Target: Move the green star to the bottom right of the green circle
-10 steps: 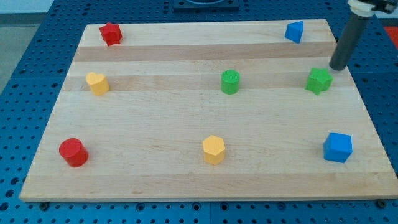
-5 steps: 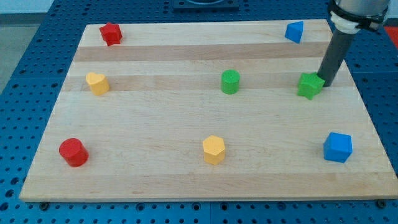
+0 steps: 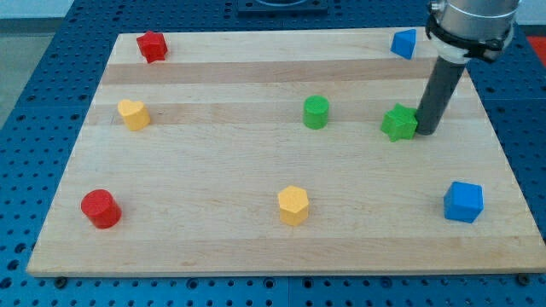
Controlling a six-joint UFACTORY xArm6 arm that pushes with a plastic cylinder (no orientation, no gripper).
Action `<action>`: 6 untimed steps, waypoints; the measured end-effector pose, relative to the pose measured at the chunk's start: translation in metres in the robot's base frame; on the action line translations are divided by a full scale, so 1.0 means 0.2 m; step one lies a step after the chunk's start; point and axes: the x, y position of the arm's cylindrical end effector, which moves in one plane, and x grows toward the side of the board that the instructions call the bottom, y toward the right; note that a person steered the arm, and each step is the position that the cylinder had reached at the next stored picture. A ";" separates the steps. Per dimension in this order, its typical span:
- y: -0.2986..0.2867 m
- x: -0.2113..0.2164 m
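Observation:
The green star (image 3: 398,123) lies on the wooden board (image 3: 256,170), right of centre. The green circle (image 3: 316,112) stands to its left, a little higher in the view. My tip (image 3: 423,132) rests against the star's right side, touching it. The dark rod rises from there toward the view's top right.
A red star (image 3: 152,46) is at top left and a blue block (image 3: 403,43) at top right. A yellow block (image 3: 133,113) is at left, a red cylinder (image 3: 101,208) at bottom left, a yellow hexagon (image 3: 293,205) at bottom centre, a blue cube (image 3: 463,202) at bottom right.
My tip moved leftward and slightly down, reached the green star and pushed it left, closer to the green circle.

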 end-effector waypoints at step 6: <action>-0.18 0.16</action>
